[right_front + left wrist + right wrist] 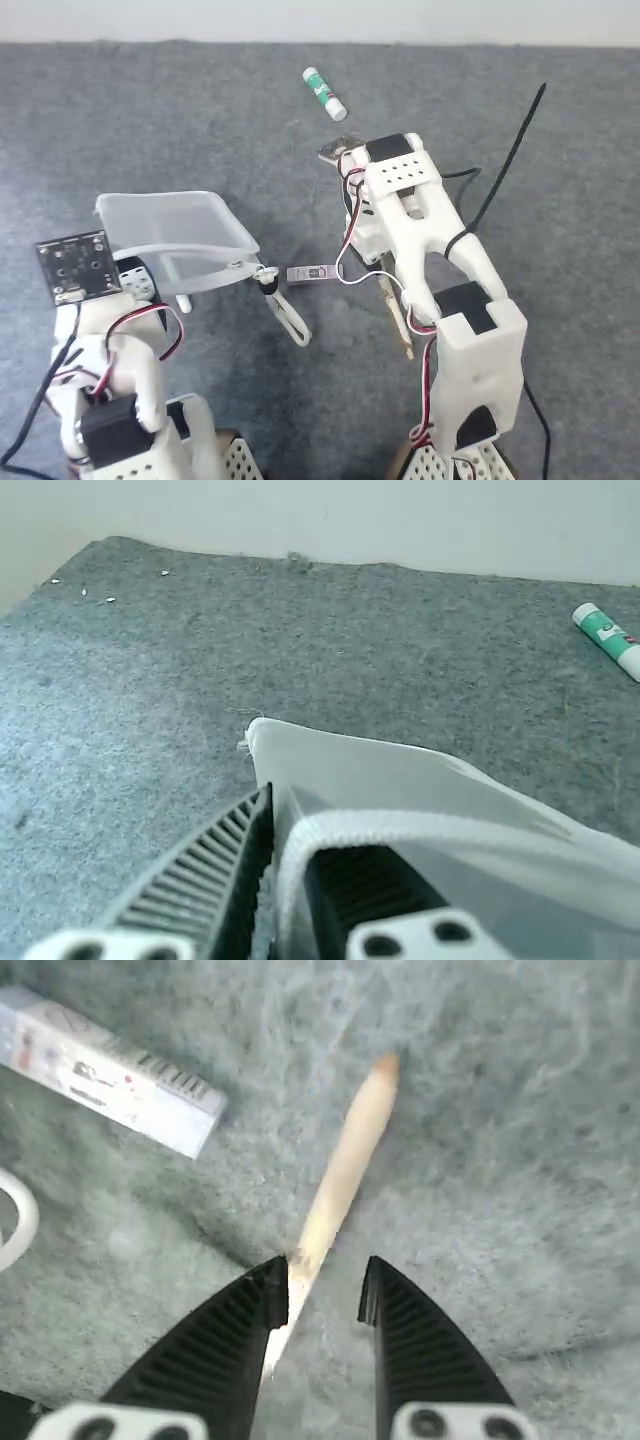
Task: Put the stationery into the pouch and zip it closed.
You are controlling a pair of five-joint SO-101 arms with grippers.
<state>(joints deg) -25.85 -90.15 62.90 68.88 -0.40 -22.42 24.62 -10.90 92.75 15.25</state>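
The left gripper is pinching the pouch rim while the right gripper, jaws spread, is hanging over the pencil, right of the illegibly printed eraser.

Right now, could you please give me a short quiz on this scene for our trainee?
1. True or false: the glue stick is already inside the pouch.
2. What lies between the open fingers of the right gripper? A) eraser B) pencil C) glue stick
3. Fill in: the left gripper is shut on the ____.
Key: 1 false; 2 B; 3 pouch.
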